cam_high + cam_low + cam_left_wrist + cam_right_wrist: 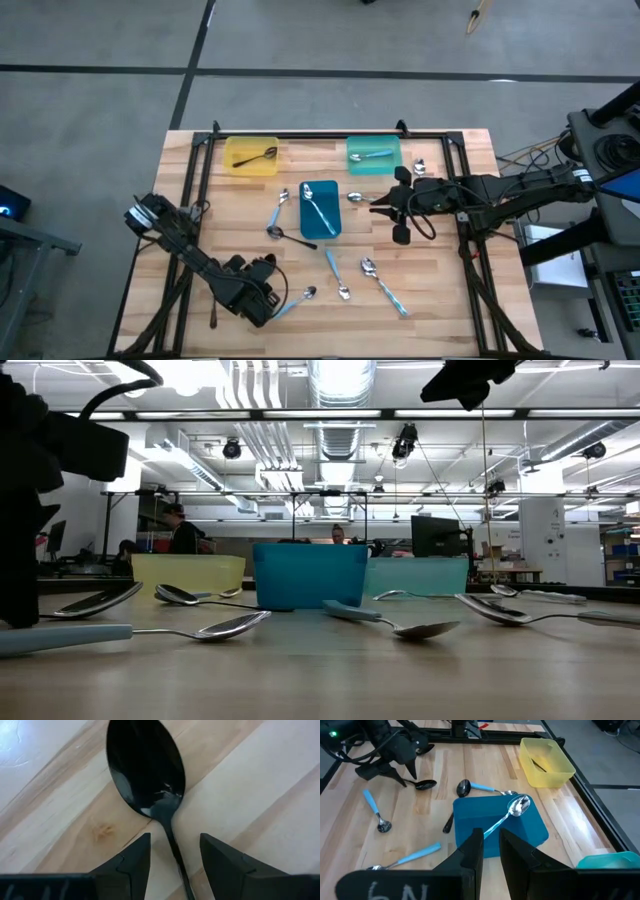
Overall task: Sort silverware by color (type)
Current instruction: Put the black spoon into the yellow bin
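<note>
Well, the wooden table (430, 300) carries three trays toward its far side: a yellow tray (250, 157) with a dark spoon in it, a teal tray (373, 155) with a blue-handled spoon, and nearer the middle a blue tray (319, 210) with a blue-handled spoon leaning in it. The left gripper (262, 300) sits low at the near left part of the table, its fingers spread apart either side of the handle of a black spoon (147, 772) lying flat on the wood, not pinching it. The right gripper (382, 207) hovers just right of the blue tray, fingers nearly together with only a narrow gap, nothing between them. More spoons, some silver and some blue-handled (392, 293), lie scattered over the middle and near parts of the table.
</note>
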